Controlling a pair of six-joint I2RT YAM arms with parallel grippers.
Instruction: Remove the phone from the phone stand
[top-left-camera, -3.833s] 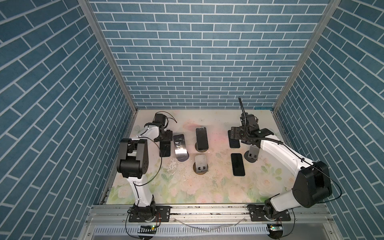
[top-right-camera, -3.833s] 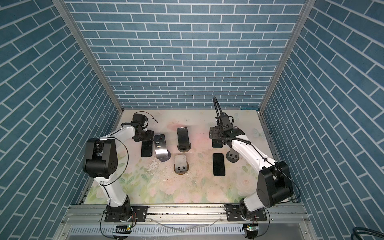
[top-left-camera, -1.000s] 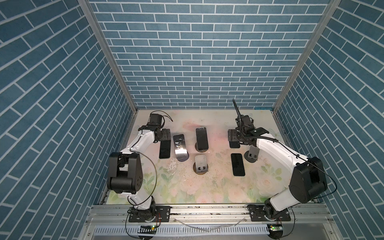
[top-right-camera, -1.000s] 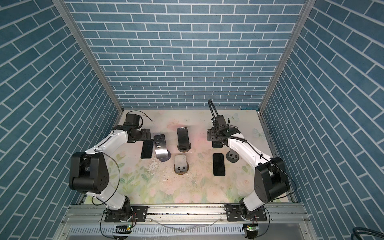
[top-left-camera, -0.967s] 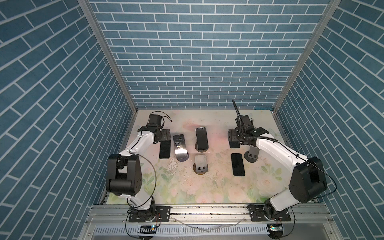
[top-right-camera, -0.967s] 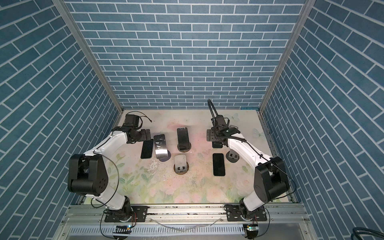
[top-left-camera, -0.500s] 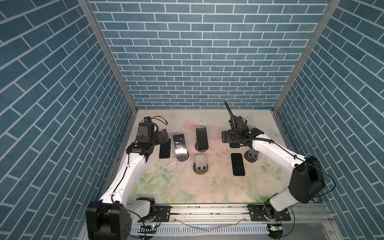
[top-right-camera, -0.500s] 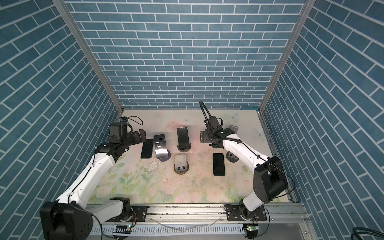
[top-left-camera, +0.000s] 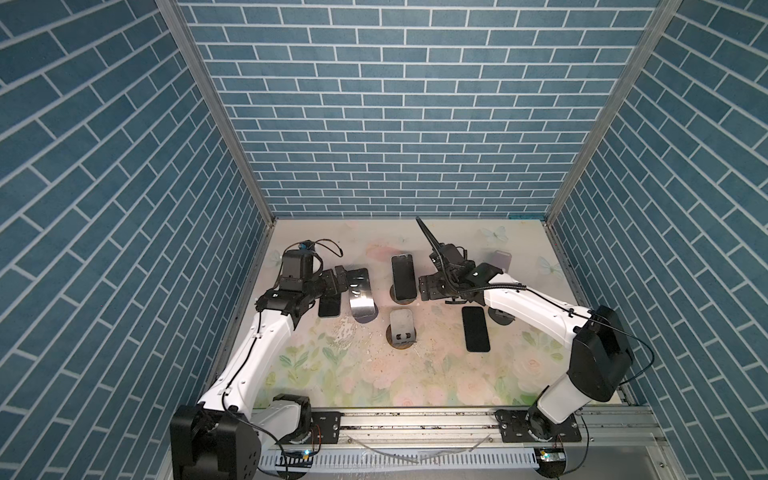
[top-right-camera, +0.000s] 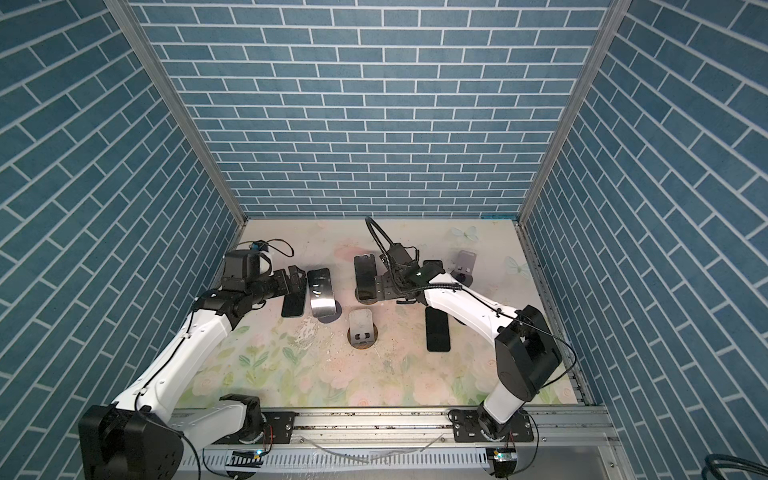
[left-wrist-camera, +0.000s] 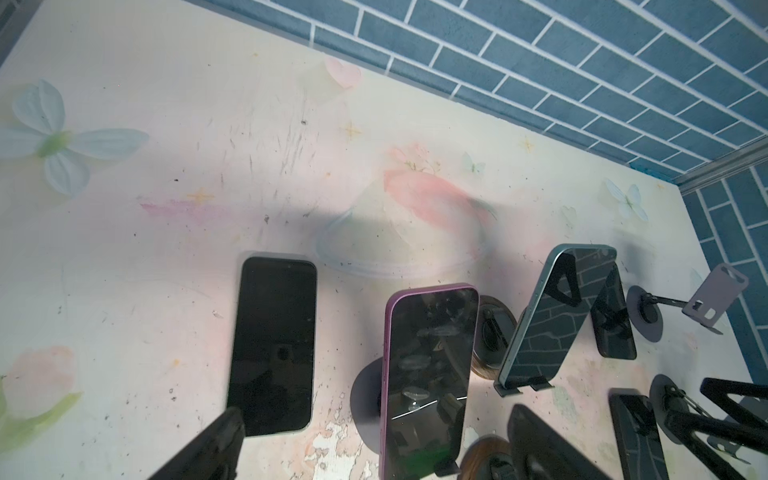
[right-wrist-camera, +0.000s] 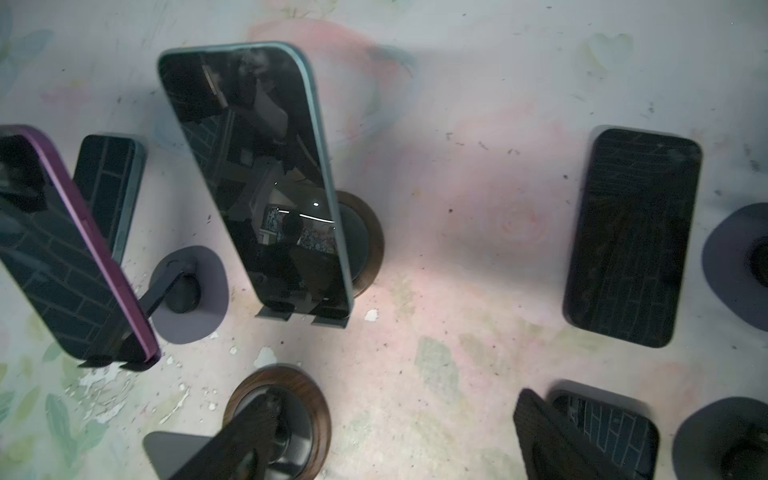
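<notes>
Left gripper (top-left-camera: 337, 281) open, empty, beside purple phone (left-wrist-camera: 428, 374) on grey stand (left-wrist-camera: 365, 397). Right gripper (top-left-camera: 431, 287) open, empty, beside teal phone (right-wrist-camera: 257, 174) on wooden stand (right-wrist-camera: 372, 245).

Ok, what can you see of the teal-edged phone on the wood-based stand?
The teal-edged phone has a glossy dark screen mirroring its surroundings and a teal frame with rounded corners. It leans back, screen up, on the stand with the round dark-wood base, bottom edge seated on two lips. Nothing else touches it; the open right gripper hangs near, clear of it.
</notes>
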